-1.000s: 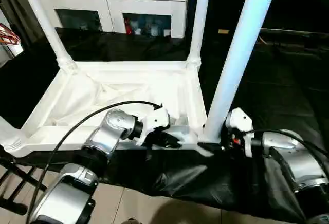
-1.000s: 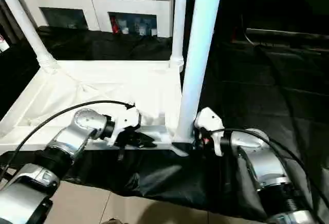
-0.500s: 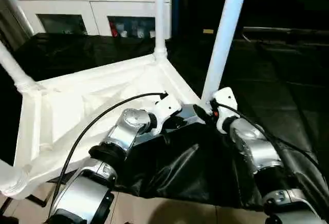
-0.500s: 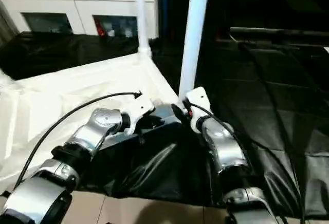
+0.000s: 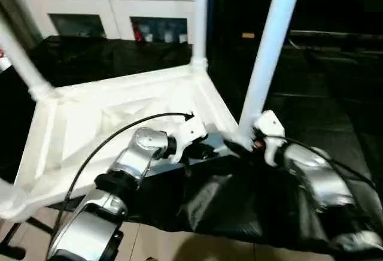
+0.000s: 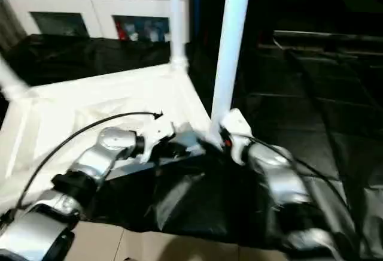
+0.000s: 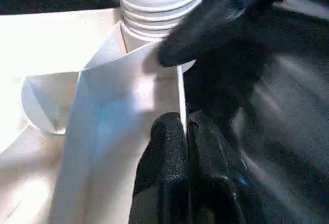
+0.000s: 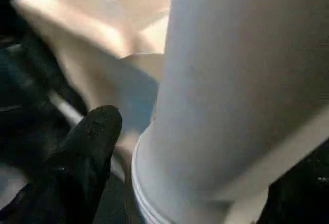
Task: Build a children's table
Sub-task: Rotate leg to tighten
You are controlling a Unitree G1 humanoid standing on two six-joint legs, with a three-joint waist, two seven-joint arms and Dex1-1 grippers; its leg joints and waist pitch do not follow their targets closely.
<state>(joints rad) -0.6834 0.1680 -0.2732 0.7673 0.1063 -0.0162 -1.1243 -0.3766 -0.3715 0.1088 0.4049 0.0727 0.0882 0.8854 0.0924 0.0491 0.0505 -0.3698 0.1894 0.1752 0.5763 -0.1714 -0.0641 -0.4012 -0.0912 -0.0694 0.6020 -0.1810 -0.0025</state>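
Since half a second ago the upturned children's table (image 5: 119, 123) has swung slightly in the head view. Head views: near leg (image 5: 269, 51) stands upright between my grippers, closest to my right. Left wrist: my left gripper (image 7: 186, 131) pinches the table's rim (image 7: 154, 80). Right wrist: my right gripper (image 8: 205, 172) straddles the leg base, grip uncertain. No writing legible.

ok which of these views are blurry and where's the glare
Right eye view: motion blur smears the right arm. Left wrist view: glare washes out the table top, while the left hand pinching its rim looks sharp. Right wrist view: soft all over, the leg out of focus.
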